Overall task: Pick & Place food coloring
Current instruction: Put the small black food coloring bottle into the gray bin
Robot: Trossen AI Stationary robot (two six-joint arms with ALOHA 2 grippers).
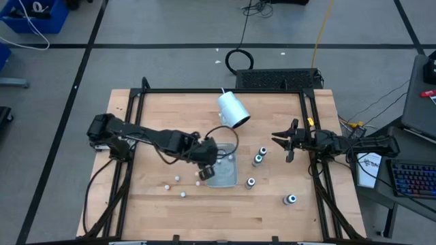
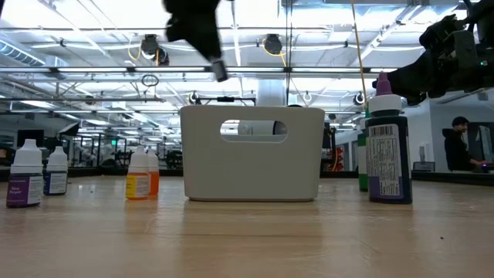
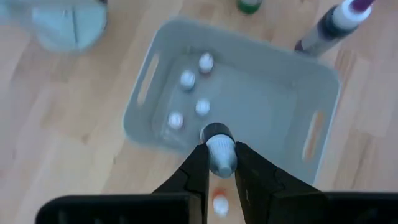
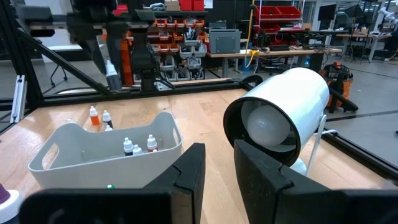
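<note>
My left gripper [image 3: 219, 151] is shut on one small food coloring bottle [image 3: 217, 134] with a pale cap. It hangs above the left wall of the pale tray [image 1: 226, 178]. Several tiny bottles [image 3: 194, 93] stand inside the tray. A few more small bottles [image 1: 178, 185] stand on the table left of the tray, and an orange one [image 3: 220, 204] stands below my fingers. Several larger dark bottles [image 1: 259, 156] stand right of the tray. My right gripper [image 1: 289, 143] waits partly open at the table's right edge, touching nothing. My left gripper pinches the small bottle at its pale cap end [image 3: 221, 163] between its two fingers. The fingers slant down from the table's left side. The bottle is lifted clear, above the tray's rim [image 2: 220, 71].
A large white cylindrical lamp stands tilted at the far middle of the table. One dark bottle [image 1: 291, 199] stands alone near the front right. Black rails [image 1: 310, 129] run along the table's left and right sides.
</note>
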